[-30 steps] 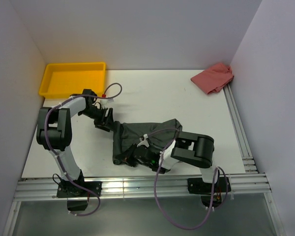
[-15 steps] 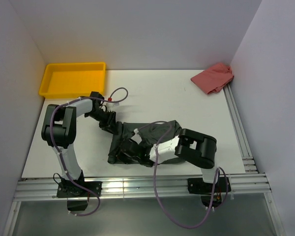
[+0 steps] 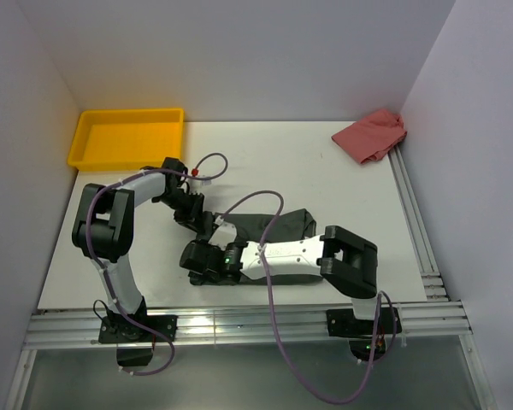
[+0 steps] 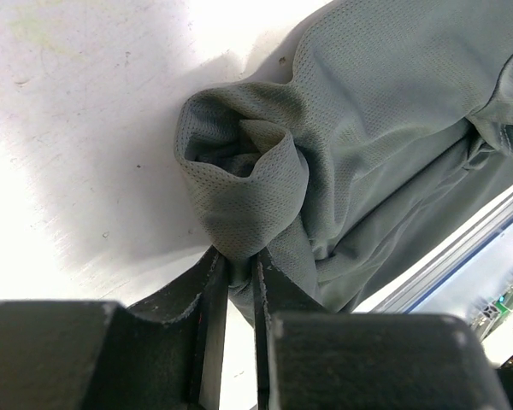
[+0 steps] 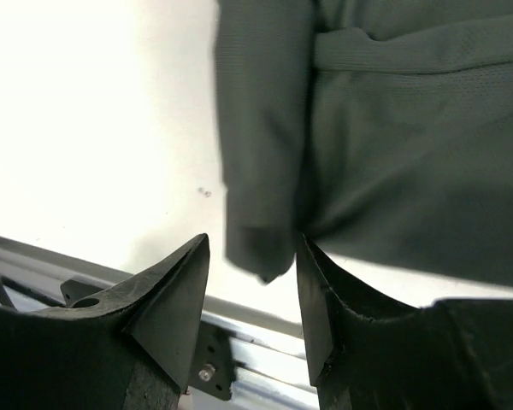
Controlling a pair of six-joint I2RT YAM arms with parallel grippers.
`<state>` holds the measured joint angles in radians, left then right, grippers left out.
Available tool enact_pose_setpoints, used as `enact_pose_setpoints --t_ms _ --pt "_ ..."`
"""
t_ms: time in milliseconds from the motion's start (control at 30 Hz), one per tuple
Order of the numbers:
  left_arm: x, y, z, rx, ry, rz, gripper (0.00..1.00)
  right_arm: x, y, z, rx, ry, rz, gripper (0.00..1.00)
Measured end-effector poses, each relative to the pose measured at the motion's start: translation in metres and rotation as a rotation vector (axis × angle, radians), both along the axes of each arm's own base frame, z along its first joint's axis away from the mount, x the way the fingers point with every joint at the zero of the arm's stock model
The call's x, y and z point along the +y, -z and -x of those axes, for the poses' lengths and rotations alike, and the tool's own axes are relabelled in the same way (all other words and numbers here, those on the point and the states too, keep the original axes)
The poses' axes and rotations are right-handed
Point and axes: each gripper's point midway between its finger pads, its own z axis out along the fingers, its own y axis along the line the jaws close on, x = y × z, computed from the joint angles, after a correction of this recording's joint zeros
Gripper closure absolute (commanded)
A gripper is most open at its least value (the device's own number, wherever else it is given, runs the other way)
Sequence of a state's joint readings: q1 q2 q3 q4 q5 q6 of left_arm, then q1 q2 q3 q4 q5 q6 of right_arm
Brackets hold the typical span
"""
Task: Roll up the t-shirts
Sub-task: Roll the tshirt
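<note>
The charcoal t-shirt (image 3: 286,224) lies bunched at centre frame on the tabletop (image 3: 342,188), its left end curled. The left gripper (image 4: 238,265) has its jaws narrow, pinching a fold of that curl. The right gripper (image 5: 253,242) has its jaws wide, with a loose fabric corner between them, ungripped.

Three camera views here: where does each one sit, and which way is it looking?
Top external: fixed above and behind the robot, looking down on the table, grey t-shirt and yellow tray; the left arm and right arm show.
Left wrist: on the left arm, looking past its own jaws, shut on a fold of the t-shirt.
Right wrist: on the right arm, looking between its open jaws at the shirt's edge.
Shared: all three show the same t-shirt on the white table.
</note>
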<state>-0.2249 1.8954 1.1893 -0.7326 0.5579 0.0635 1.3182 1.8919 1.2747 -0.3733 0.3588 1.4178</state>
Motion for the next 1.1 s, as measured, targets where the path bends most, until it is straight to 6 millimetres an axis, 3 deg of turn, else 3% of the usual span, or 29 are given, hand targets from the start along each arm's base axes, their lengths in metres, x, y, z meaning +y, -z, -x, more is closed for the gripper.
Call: enact_pose_setpoints --t_ms 167,333,567,733,1100 --pt "-0.001 0.001 0.000 -0.004 0.005 -0.014 0.82 0.006 -0.026 0.000 -0.059 -0.012 0.075 0.48" --pt "-0.001 0.001 0.000 -0.009 0.008 -0.029 0.82 0.014 -0.035 -0.009 -0.107 -0.019 0.152 0.48" --pt "-0.002 0.000 0.000 -0.015 0.014 -0.039 0.82 0.029 -0.015 -0.028 -0.129 -0.032 0.257 0.48" --pt "-0.002 0.000 0.000 -0.015 0.015 -0.040 0.82 0.018 0.001 -0.033 -0.119 -0.025 0.336 0.48" --pt "-0.002 0.000 0.000 -0.016 0.015 -0.040 0.75 0.014 0.009 -0.029 -0.097 -0.041 0.358 0.48"
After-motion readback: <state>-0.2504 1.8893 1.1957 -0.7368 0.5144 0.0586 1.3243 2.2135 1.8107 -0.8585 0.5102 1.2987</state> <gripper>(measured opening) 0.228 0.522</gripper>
